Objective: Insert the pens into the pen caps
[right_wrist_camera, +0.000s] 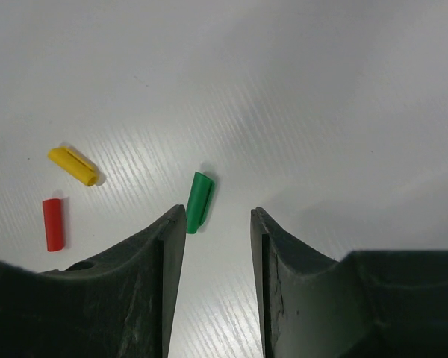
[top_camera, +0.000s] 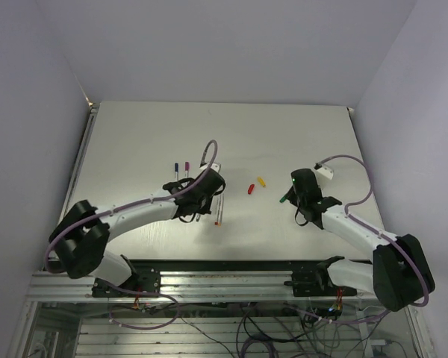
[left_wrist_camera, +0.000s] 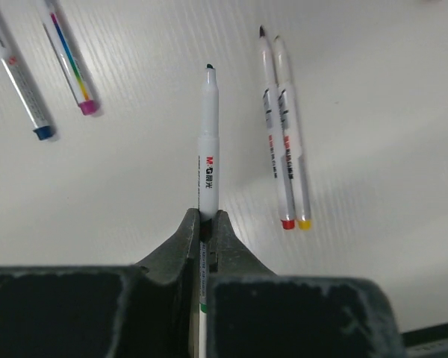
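at the far left of the left wrist view a blue-ended pen (left_wrist_camera: 22, 89) and a purple-ended pen (left_wrist_camera: 69, 63) are laid near each other, both judged already capped. the left gripper (left_wrist_camera: 207, 224) is clenched on the green-marked pen (left_wrist_camera: 209, 142), which is gripped near its rear, with the dark tip projecting well ahead. just to the right the red-ended pen (left_wrist_camera: 276, 142) and the yellow-ended pen (left_wrist_camera: 293, 142) are laid side by side, touching, uncapped. further right on the table (top_camera: 134, 134) the red cap (right_wrist_camera: 53, 224) and the yellow cap (right_wrist_camera: 73, 165) are seen near each other. then comes the green cap (right_wrist_camera: 199, 201), just ahead of one finger of the right gripper (right_wrist_camera: 218, 215), whose jaws are spread with nothing held.

the green cap should be centred between the jaws before they are closed, and gripped so that its mouth is left free. it should then be lined up along the pen's axis, since the long overhang could let the tip be deflected. counted: five pens, three loose caps
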